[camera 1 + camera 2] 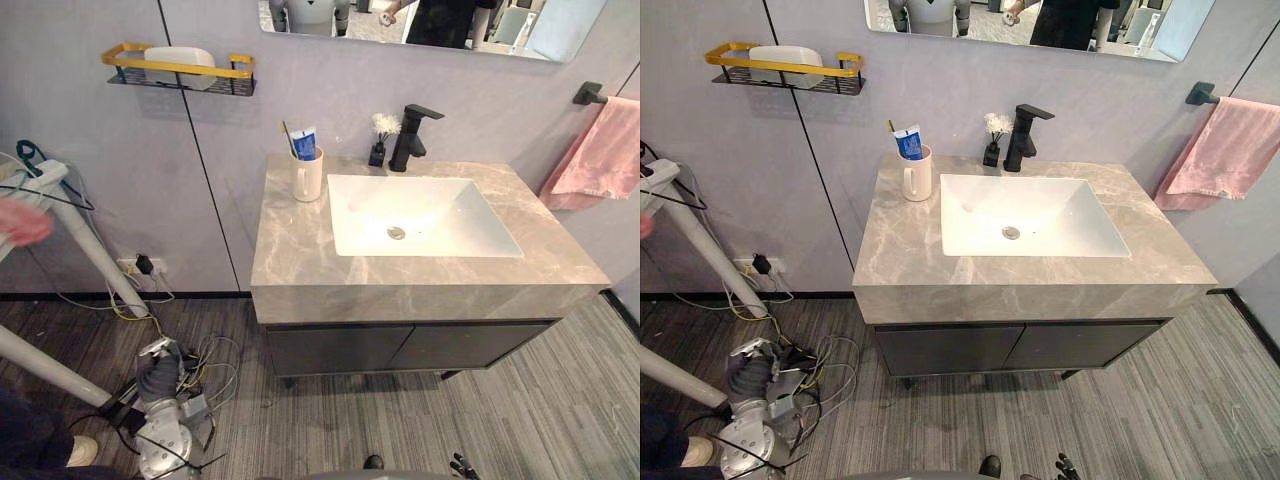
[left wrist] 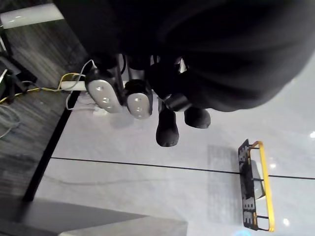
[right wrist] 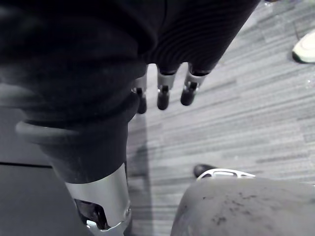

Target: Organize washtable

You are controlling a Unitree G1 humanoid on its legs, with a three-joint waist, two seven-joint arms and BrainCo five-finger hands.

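Note:
The grey marble washtable (image 1: pixel 300 262) has a white sink (image 1: pixel 420 215) set into it and a black tap (image 1: pixel 412 137) behind the basin. A white cup (image 1: pixel 307 176) holding a toothbrush and a blue toothpaste tube stands at the back left of the counter. A small dark bottle with white flowers (image 1: pixel 380 140) sits beside the tap. My left hand (image 1: pixel 158 372) hangs low near the floor, left of the cabinet, with its relaxed fingers (image 2: pixel 138 102) holding nothing. My right hand (image 3: pixel 163 93) hangs over the floor, fingers straight and empty.
A yellow-railed wall shelf (image 1: pixel 180 70) with a white dish hangs at upper left. A pink towel (image 1: pixel 600 155) hangs on a rail at right. White stand legs (image 1: pixel 90 250), floor cables (image 1: pixel 200 365) and a person's shoe (image 1: pixel 80 450) are at left.

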